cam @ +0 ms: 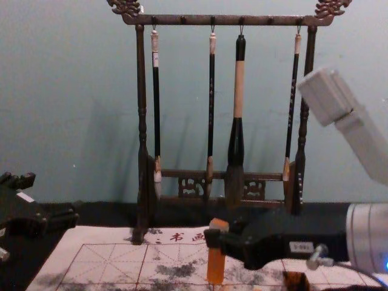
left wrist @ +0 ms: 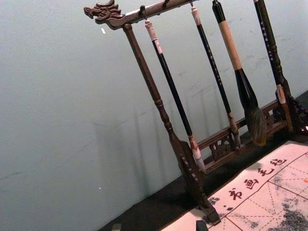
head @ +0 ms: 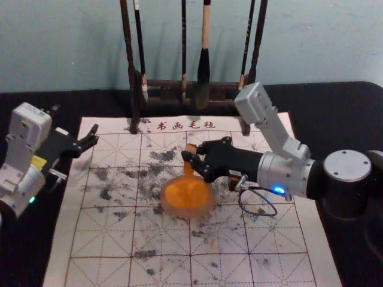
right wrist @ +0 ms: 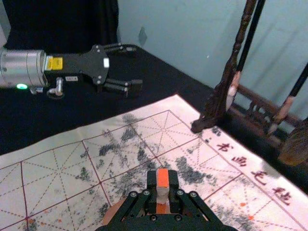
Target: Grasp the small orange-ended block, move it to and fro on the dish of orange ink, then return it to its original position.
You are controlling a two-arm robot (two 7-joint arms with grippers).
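In the head view my right gripper (head: 190, 156) is shut on the upper part of the upright orange block (head: 189, 169). The block's lower end is at the far side of the orange ink dish (head: 171, 210); whether it touches the ink I cannot tell. The chest view has the right gripper (cam: 216, 237) around the block (cam: 216, 268). In the right wrist view the gripper (right wrist: 162, 186) pinches the block (right wrist: 162, 179), with part of the dish (right wrist: 110, 214) behind. My left gripper (head: 91, 140) stays parked open at the mat's left edge; its tips (left wrist: 159, 226) are apart in the left wrist view.
A dark wooden rack (head: 133, 89) with several hanging brushes (head: 204, 66) stands at the back. The ink-spotted felt mat (head: 102, 239) lies under the dish. A small dark brown object (head: 233, 183) sits under the right gripper's body, right of the dish.
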